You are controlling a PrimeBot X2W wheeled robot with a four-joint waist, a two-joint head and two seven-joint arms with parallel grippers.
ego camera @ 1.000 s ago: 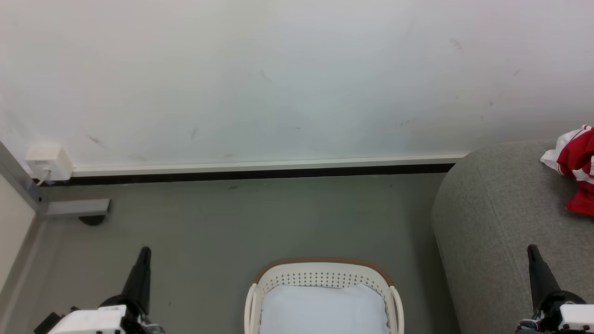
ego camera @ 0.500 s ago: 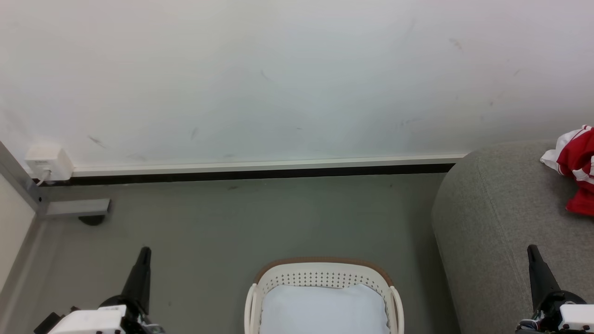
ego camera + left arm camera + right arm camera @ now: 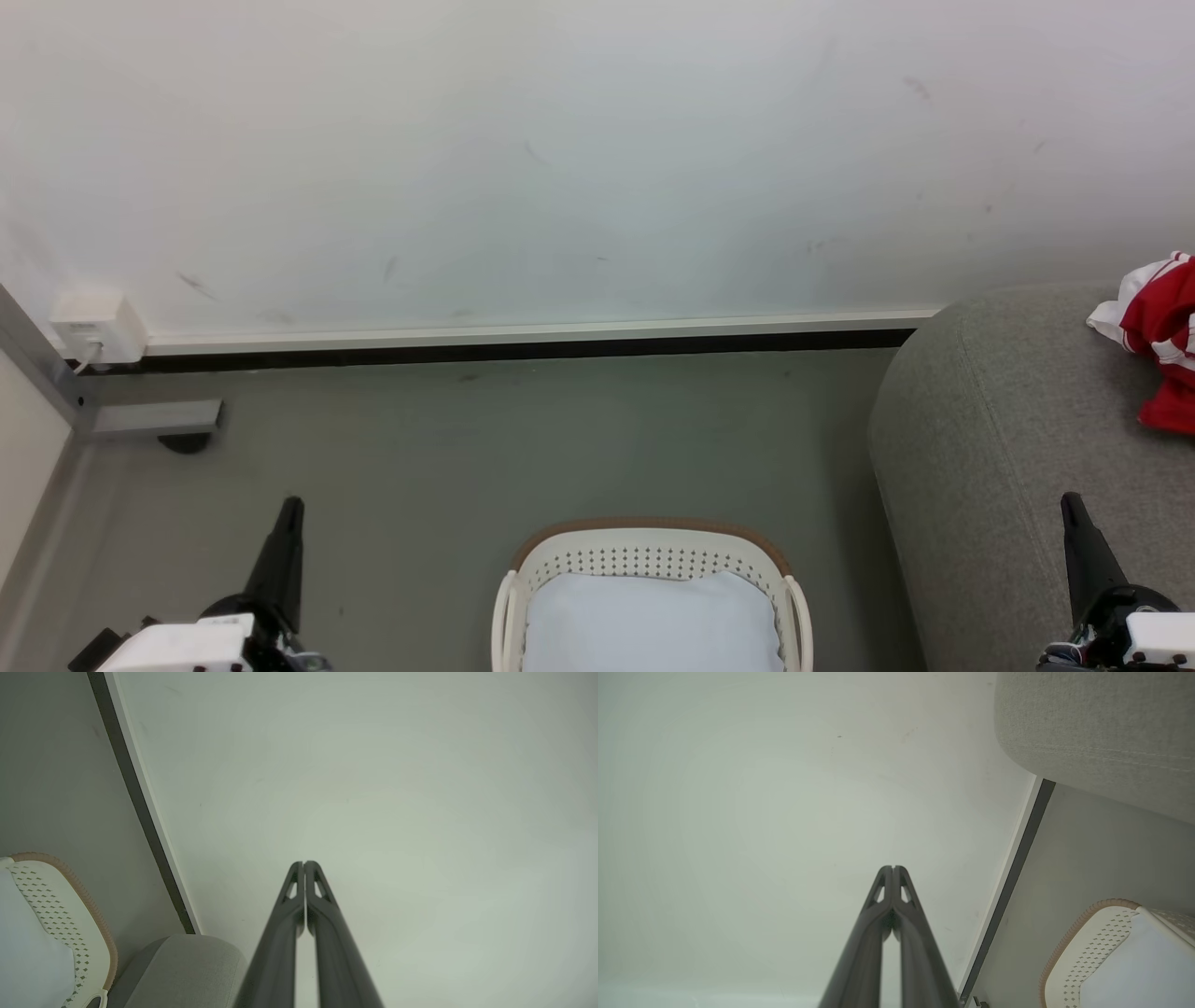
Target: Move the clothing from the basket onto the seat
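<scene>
Head view is showing me red white-striped clothing (image 3: 1165, 341) lying on the grey woven seat (image 3: 990, 448), the cream perforated plastic basket (image 3: 644, 560) holding a white pad (image 3: 653, 621), left end effector (image 3: 293, 506) and right end effector (image 3: 1069, 502) pressed together, so I'm judging it nearly done.

The basket (image 3: 653, 546) is cut by the head view's bottom edge: its far end shows and the near part does not. A pale pad (image 3: 651, 621) covers its inside, so anything beneath it is hidden. The clothing (image 3: 1162, 341), lying toward the far edge of the seat (image 3: 990, 439), runs out past the right border, and the number of pieces cannot be told. The seat is cropped at the right and bottom. Both wrist views clip the basket to one curved end. On the white wall box (image 3: 98, 327) at the floor's far left corner, the markings are too small to read.
</scene>
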